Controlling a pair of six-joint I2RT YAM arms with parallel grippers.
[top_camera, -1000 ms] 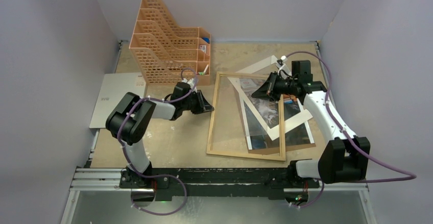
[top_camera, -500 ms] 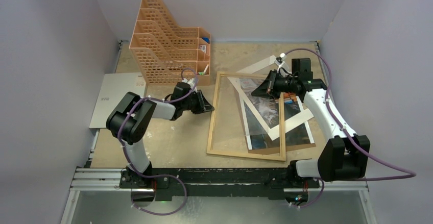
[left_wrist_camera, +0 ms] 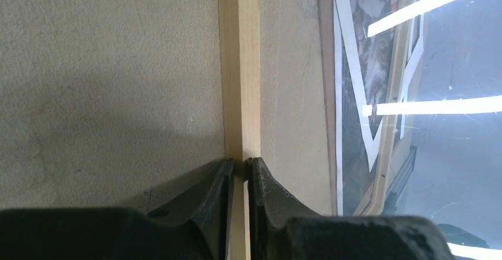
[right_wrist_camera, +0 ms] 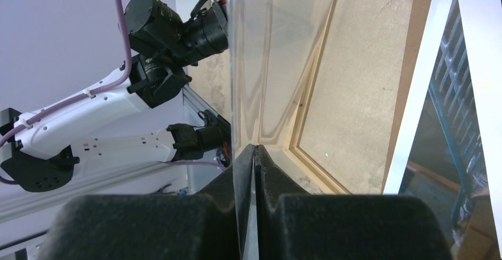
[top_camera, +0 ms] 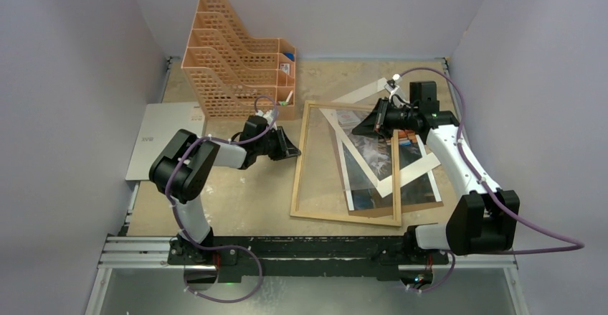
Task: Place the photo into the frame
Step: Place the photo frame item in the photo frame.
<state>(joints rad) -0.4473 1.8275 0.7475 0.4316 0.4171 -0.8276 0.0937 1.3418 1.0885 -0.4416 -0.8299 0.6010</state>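
Left gripper [left_wrist_camera: 239, 164] clamped on the left rail of the thin light-wood rectangular picture frame [left_wrist_camera: 240, 64], which lies flat on the beige table [top_camera: 244, 200]. Right gripper [right_wrist_camera: 254, 150] pinched shut on the edge of a thin clear sheet [right_wrist_camera: 260, 53], apparently the frame's pane. The white-bordered rectangular photo [top_camera: 414, 171] lies skewed across the frame's right half, its whole right side outside the right rail, so it is not seated.

Hazards:
- The narrow edge pinch gives little hold, so the sheet may slip or flex if it is swung quickly.
- With only the left arm gripping the frame, uneven pulling could twist the frame.
- The skewed photo could catch a rail and crease unless it is squared first.
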